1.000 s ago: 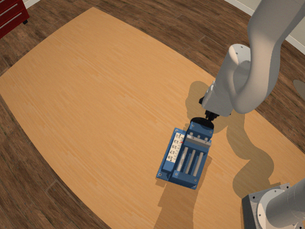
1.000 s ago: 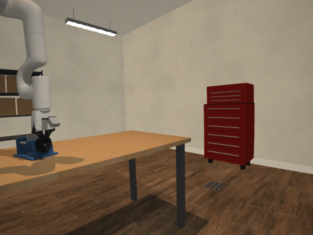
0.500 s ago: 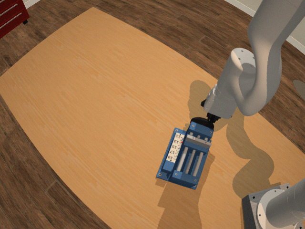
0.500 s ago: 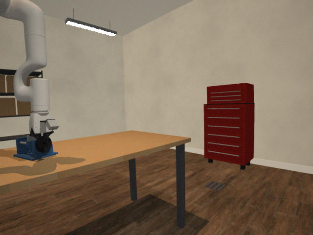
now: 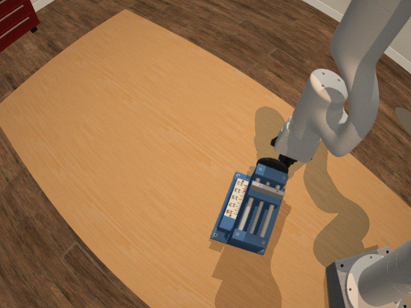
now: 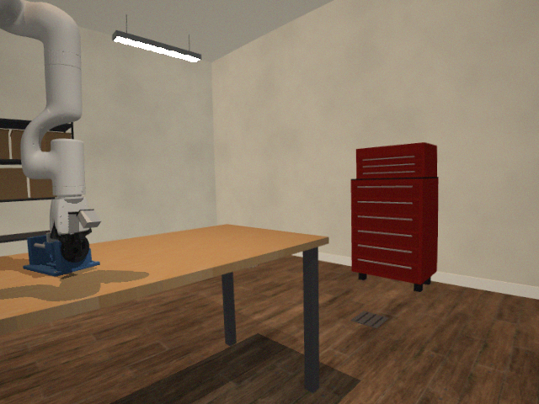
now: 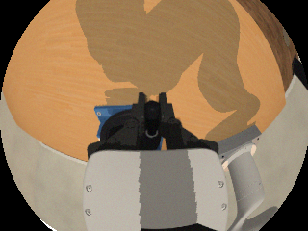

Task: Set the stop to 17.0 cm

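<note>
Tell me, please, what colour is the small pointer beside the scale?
The pointer is red; it shows best in the top view.

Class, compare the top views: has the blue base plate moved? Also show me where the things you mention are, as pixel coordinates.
No; the blue base plate (image 5: 220, 228) keeps its place relative to the robot's mount (image 5: 336, 282).
</note>
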Controlling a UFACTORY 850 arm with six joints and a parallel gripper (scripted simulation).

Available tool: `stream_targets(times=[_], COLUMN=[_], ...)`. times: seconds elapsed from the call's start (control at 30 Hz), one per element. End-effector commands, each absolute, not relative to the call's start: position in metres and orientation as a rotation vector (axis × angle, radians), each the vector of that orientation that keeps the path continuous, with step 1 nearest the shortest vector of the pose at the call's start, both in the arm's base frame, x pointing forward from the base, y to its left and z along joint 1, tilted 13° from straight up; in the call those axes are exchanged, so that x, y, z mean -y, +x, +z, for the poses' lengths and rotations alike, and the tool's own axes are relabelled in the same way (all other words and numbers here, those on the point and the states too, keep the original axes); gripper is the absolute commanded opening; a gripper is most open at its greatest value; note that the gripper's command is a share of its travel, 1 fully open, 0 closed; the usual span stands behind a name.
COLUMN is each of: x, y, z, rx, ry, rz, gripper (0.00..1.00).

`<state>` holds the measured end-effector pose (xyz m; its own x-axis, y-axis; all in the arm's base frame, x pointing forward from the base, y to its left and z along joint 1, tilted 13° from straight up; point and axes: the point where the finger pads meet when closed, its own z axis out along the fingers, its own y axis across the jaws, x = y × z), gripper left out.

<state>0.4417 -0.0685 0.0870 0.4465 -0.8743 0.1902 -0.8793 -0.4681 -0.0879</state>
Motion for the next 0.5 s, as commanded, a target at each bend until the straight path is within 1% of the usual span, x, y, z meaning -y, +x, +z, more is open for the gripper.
stream_targets(times=[0.0,0.47], x=[0.069,0.068], y=[0.443,0.452], z=[0.083,0.068], rx=[1.608,1.608], ry=[2.652,2.652], rz=[0.346,0.346], gripper=[0.06,0.06])
